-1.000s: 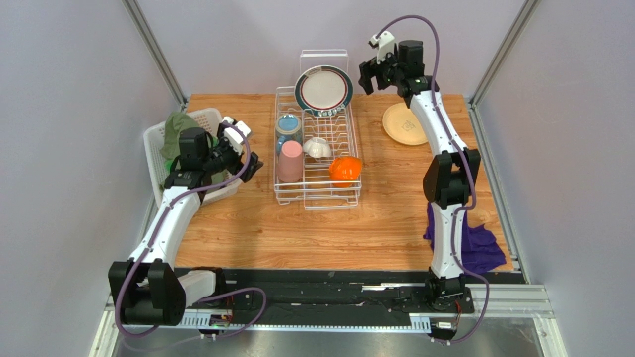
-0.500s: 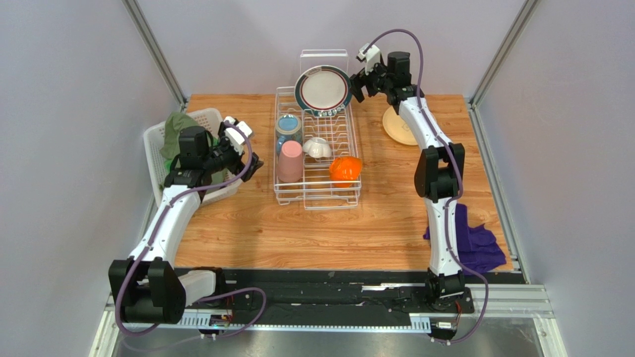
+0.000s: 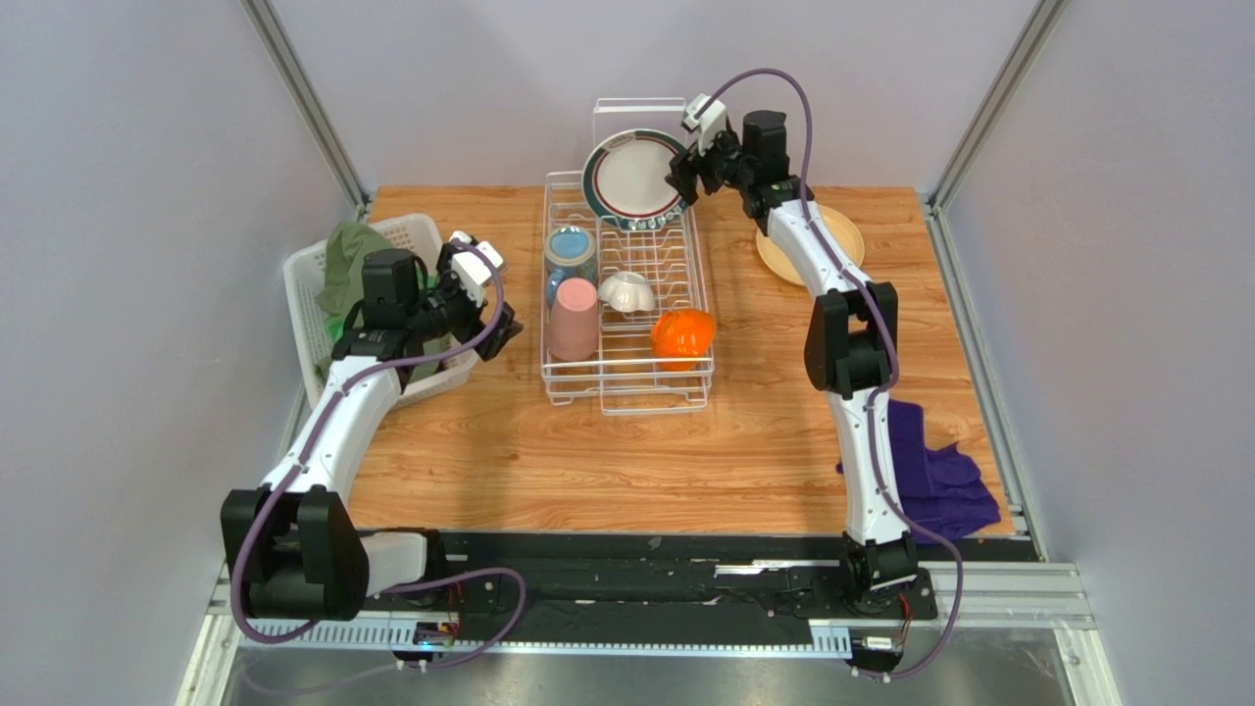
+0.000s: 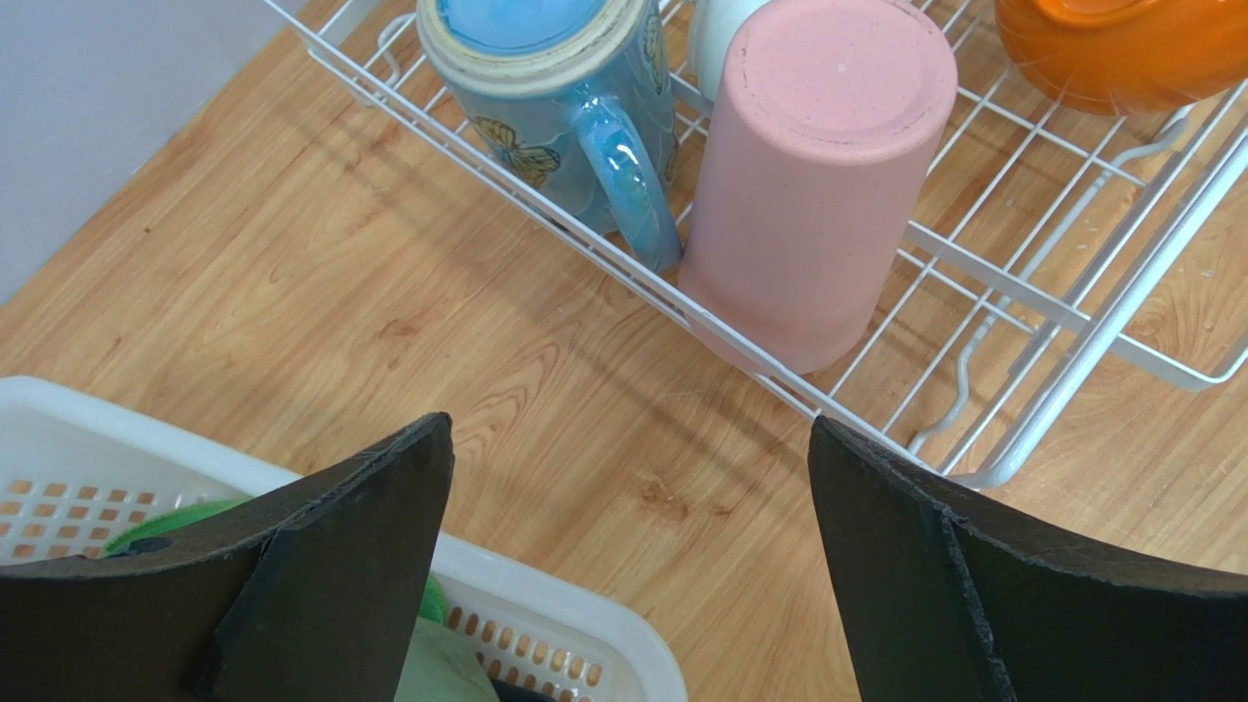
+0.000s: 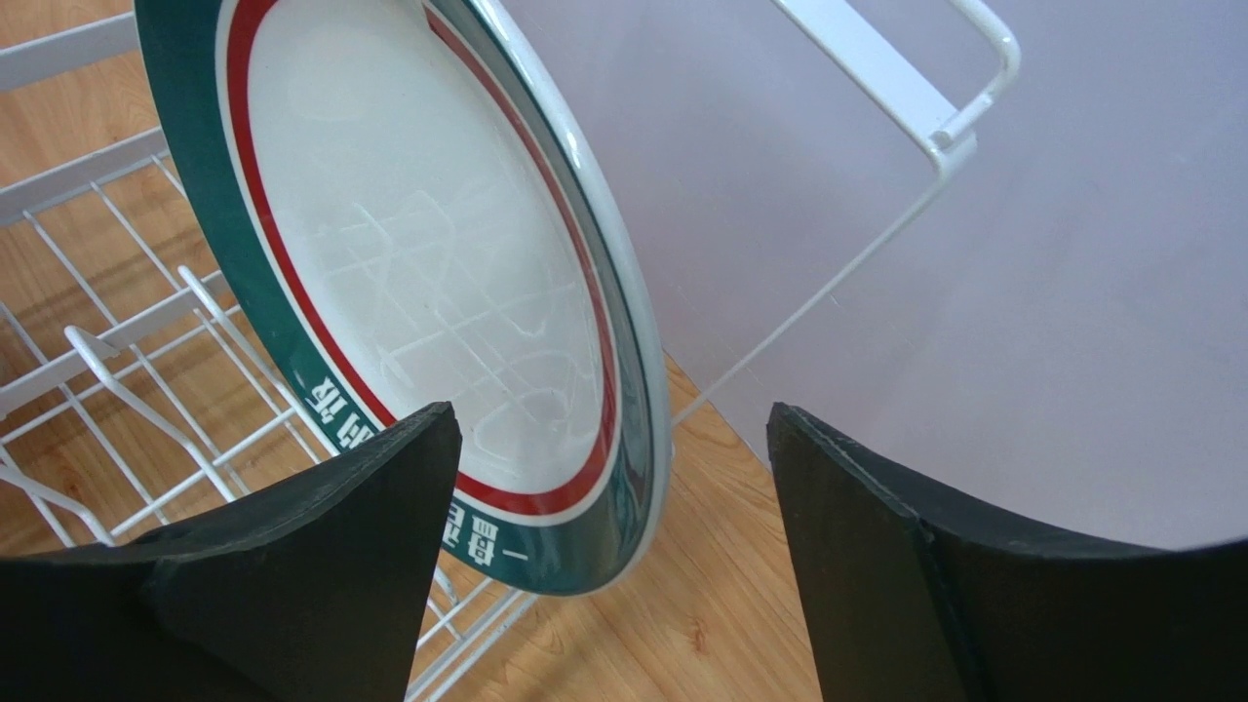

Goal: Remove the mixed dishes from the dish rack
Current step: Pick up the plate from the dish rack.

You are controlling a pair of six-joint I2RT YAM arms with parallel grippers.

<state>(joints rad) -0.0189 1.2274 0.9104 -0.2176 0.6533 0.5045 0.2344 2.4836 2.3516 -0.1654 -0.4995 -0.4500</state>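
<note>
The white wire dish rack [image 3: 626, 386] holds a dark-rimmed white plate [image 3: 638, 177] upright at its far end, in front of the clear panel [image 3: 641, 118]. It also holds a blue patterned mug [image 3: 569, 253], a pink cup [image 3: 573, 319] upside down, a small white cup [image 3: 629, 293] and an orange bowl [image 3: 682, 337]. The pale yellow plate [image 3: 847, 236] lies on the table to the right. My right gripper [image 3: 681, 174] is open, with the dark-rimmed plate's edge [image 5: 425, 278] between its jaws. My left gripper [image 3: 494, 316] is open and empty, left of the pink cup [image 4: 813, 161] and mug [image 4: 550, 103].
A white plastic basket [image 3: 332, 302] with green cloth [image 3: 351, 250] stands at the left edge, under my left wrist; its rim shows in the left wrist view [image 4: 586, 614]. A purple cloth [image 3: 936, 478] lies at the near right. Grey walls close in the table.
My right gripper has swung left from above the pale yellow plate to the dark-rimmed plate's right edge. The left arm has barely moved.
</note>
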